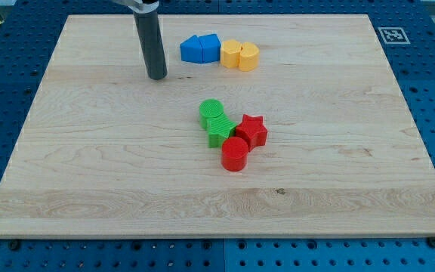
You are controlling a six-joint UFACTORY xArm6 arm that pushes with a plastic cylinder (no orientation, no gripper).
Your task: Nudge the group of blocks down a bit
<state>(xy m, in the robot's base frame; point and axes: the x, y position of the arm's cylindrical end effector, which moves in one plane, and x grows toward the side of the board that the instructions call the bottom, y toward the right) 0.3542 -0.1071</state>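
My tip [157, 76] rests on the board at the upper left of centre, left of and slightly below the blue blocks. Two blue blocks [200, 49] sit side by side near the view's top, touching two yellow blocks [240, 55] on their right. Near the middle, a green cylinder [211, 111] touches a green block [220, 130] below it. A red star [251, 131] lies against that green block's right side. A red cylinder [234, 154] sits just below them. The tip is well apart from this central group, up and to its left.
The wooden board [89, 166] lies on a blue perforated table. A black-and-white marker tag [391, 35] sits just off the board's upper right corner.
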